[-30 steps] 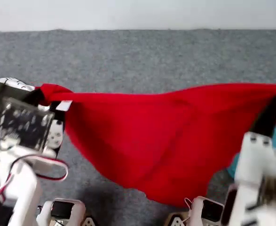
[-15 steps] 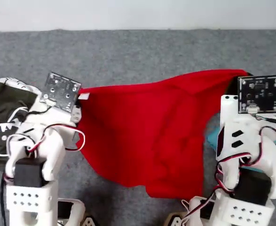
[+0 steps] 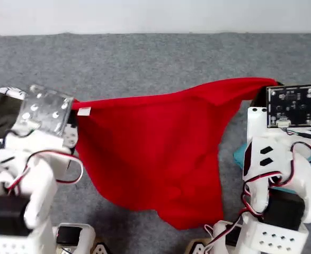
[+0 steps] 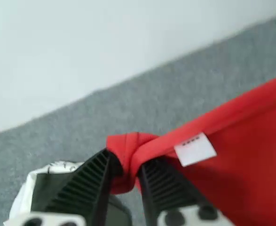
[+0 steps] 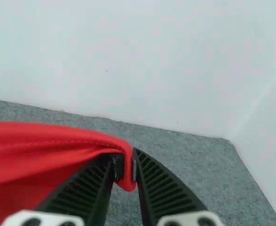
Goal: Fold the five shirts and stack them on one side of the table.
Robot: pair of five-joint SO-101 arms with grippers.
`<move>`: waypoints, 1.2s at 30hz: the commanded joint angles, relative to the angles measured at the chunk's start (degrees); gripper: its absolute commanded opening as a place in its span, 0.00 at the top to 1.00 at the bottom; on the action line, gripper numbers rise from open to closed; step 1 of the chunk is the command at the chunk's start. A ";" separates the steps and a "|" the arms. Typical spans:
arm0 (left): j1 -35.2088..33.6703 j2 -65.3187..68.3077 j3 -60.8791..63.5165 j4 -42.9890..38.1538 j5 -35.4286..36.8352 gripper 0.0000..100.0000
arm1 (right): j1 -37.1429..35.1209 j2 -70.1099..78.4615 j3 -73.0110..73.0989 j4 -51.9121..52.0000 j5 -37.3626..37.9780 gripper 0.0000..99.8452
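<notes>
Pinching the red shirt [image 3: 155, 153] by two corners, left gripper [image 4: 126, 174] and right gripper [image 5: 123, 172] both clamped on bunched cloth. Holding it stretched above the table [image 3: 155, 58], hem drooping. Thin bite on the right: could slip under tension, dropping it crumpled onto the table.

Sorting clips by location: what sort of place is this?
Likely a robot test bench: grey carpet-covered table against a white wall, left pincer and right pincer holding a red fabric shirt between them.
</notes>
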 commanded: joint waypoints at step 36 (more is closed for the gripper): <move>-5.54 68.13 -27.65 -11.43 -9.76 0.98 | -12.88 59.65 -48.09 35.74 8.35 0.99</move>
